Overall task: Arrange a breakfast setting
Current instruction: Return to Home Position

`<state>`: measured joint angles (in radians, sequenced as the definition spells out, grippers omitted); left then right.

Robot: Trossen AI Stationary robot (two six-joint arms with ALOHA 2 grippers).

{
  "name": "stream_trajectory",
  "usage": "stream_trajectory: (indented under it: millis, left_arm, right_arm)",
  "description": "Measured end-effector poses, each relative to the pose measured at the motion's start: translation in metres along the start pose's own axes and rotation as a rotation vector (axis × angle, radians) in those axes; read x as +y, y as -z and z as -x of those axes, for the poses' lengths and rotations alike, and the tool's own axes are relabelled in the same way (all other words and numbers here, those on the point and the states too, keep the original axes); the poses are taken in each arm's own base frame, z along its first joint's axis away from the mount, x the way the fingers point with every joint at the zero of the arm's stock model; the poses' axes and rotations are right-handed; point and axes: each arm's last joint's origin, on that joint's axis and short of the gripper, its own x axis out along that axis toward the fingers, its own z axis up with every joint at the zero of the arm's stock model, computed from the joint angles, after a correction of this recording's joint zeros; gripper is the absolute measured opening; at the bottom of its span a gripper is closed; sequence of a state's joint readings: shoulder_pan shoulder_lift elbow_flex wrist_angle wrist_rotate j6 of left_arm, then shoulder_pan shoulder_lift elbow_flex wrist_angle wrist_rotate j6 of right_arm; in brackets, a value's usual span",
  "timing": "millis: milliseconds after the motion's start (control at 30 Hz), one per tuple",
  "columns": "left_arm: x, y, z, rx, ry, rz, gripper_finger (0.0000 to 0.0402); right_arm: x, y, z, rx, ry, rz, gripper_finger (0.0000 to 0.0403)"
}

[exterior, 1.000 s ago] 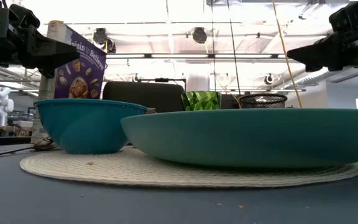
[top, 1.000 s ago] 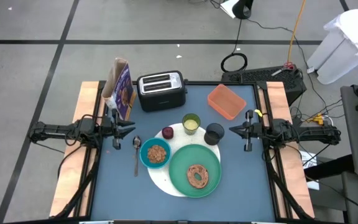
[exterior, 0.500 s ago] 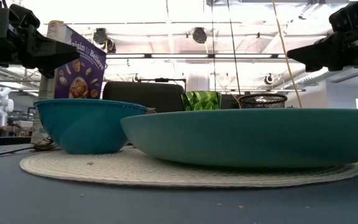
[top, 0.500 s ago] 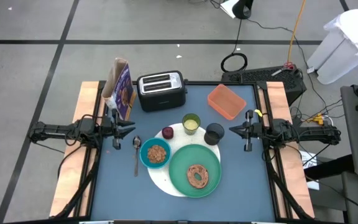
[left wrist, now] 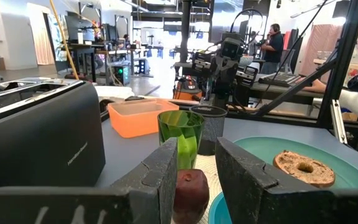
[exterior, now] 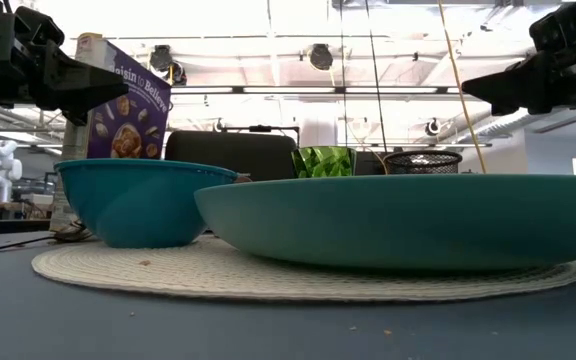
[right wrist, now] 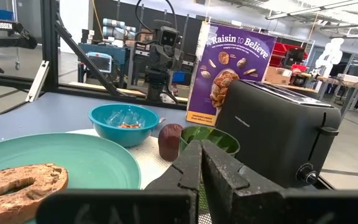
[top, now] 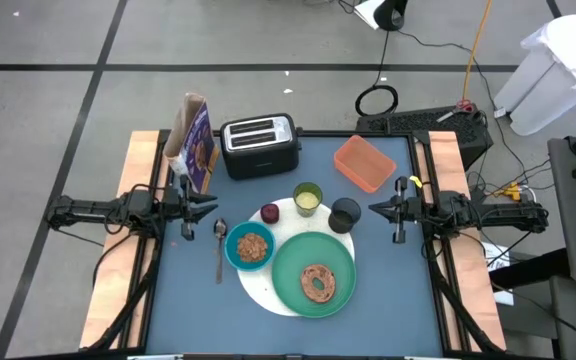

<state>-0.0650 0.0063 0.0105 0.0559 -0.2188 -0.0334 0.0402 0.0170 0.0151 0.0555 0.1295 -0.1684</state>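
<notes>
The white round disc [top: 255, 285] lies at the table's middle. On it rest the large green plate [top: 298, 262] with the brown bagel [top: 317, 283], the blue bowl [top: 250, 246], the lime cup [top: 307, 199], the dark-red fruit [top: 270, 212] and the small black cup [top: 344, 215]. The metal spoon [top: 219, 245] lies on the table left of the bowl. My left gripper [top: 211, 205] hovers level at the left edge, slightly open, nothing between its fingers [left wrist: 166, 168]. My right gripper [top: 373, 209] hovers level at the right edge, shut and empty [right wrist: 201, 155].
A black toaster [top: 259, 146] stands at the far edge, a cereal box [top: 192, 140] at the far left corner, and an orange tray [top: 364, 163] at the far right. Bare blue table [top: 183, 310] lies near the front left.
</notes>
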Motion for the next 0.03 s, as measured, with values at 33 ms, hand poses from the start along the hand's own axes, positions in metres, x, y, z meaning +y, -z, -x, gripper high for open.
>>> stream_trajectory:
  millis: [33]
  left_arm:
    - [0.0000, 0.0000, 0.0000, 0.000, 0.000, 0.000, 0.0115]
  right_arm:
    - [0.0000, 0.0000, 0.0000, 0.000, 0.000, 0.000, 0.0009]
